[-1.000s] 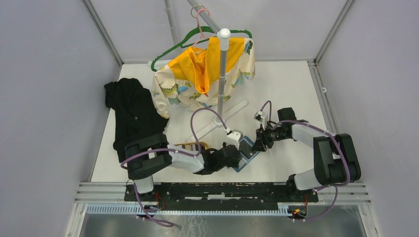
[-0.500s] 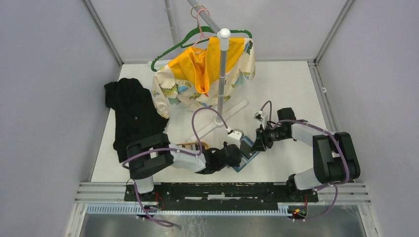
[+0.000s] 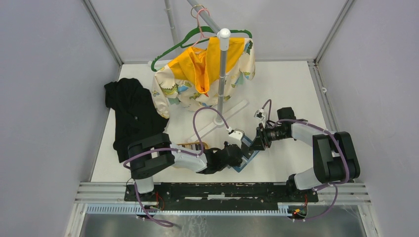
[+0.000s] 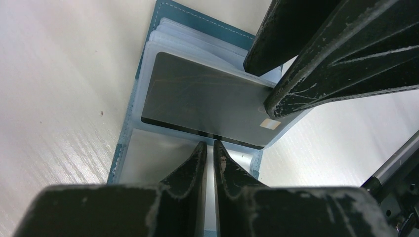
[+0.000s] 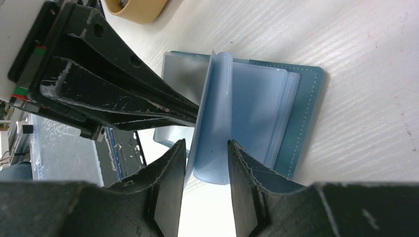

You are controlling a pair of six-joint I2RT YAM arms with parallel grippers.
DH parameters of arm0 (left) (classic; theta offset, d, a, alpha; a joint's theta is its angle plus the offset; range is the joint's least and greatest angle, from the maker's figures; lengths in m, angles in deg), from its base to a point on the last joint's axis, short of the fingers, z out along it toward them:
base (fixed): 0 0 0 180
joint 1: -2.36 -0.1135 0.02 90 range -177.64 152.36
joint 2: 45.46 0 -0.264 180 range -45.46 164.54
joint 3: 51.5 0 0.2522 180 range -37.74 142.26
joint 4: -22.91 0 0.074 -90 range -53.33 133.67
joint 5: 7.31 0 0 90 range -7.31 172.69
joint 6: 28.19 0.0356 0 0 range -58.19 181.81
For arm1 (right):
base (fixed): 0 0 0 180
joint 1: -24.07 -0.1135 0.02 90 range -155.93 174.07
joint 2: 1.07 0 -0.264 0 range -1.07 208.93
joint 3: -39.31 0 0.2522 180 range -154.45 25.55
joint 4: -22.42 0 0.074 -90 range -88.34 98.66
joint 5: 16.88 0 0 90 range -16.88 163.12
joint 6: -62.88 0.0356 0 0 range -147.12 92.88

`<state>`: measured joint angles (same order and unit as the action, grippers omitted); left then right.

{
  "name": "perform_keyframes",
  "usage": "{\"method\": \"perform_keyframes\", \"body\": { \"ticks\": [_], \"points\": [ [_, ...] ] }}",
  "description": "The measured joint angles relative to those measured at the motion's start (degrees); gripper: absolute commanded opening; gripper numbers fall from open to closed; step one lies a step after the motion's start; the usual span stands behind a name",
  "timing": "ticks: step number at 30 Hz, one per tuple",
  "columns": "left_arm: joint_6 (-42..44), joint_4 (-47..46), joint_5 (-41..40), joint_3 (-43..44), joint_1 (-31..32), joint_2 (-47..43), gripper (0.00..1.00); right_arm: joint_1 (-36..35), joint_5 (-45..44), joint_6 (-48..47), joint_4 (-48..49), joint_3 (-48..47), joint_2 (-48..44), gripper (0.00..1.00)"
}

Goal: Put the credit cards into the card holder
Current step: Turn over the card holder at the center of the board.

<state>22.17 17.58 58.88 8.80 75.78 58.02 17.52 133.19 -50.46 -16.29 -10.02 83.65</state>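
Observation:
The teal-blue card holder (image 3: 248, 157) lies open on the table between the two arms. In the left wrist view a dark grey credit card (image 4: 207, 98) sits inside one clear sleeve of the card holder (image 4: 173, 15). My left gripper (image 4: 210, 145) is shut with nothing between its fingers, its tips at that card's near edge. My right gripper (image 5: 205, 144) is part open around the raised pale blue sleeves of the card holder (image 5: 301, 113), which stand in the gap between its fingers. The right fingers (image 4: 336, 54) reach the card's far corner.
A tan wooden tray (image 3: 190, 145) stands just left of the left gripper (image 3: 240, 154). A black garment (image 3: 131, 116) lies at the left. A yellow patterned shirt (image 3: 202, 74) hangs on a rack pole (image 3: 222, 74) behind the right gripper (image 3: 254, 144).
The right gripper has crept slightly left toward the left gripper, and its jaws have narrowed a little. The left arm has barely moved.

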Motion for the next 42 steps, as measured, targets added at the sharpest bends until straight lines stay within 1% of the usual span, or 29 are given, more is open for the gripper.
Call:
{"method": "perform_keyframes", "body": {
  "ticks": [16, 22, 31, 42],
  "points": [
    [0.0, 0.0, 0.0, 0.0, 0.0, 0.0, 0.15, 0.0, 6.4, -0.1, -1.5, -0.3, 0.5, 0.52],
    [0.0, 0.0, 0.0, 0.0, 0.0, 0.0, 0.15, 0.0, 8.0, 0.1, -1.9, -0.3, 0.7, 0.51],
    [0.0, 0.1, 0.0, 0.0, 0.0, 0.0, 0.15, -0.1, 8.5, 2.5, -0.7, -0.3, 1.2, 0.45],
    [0.0, 0.1, 0.0, 0.0, 0.0, 0.0, 0.15, -1.0, 5.0, 2.9, 0.1, -0.3, 1.2, 0.41]
  ]
}}
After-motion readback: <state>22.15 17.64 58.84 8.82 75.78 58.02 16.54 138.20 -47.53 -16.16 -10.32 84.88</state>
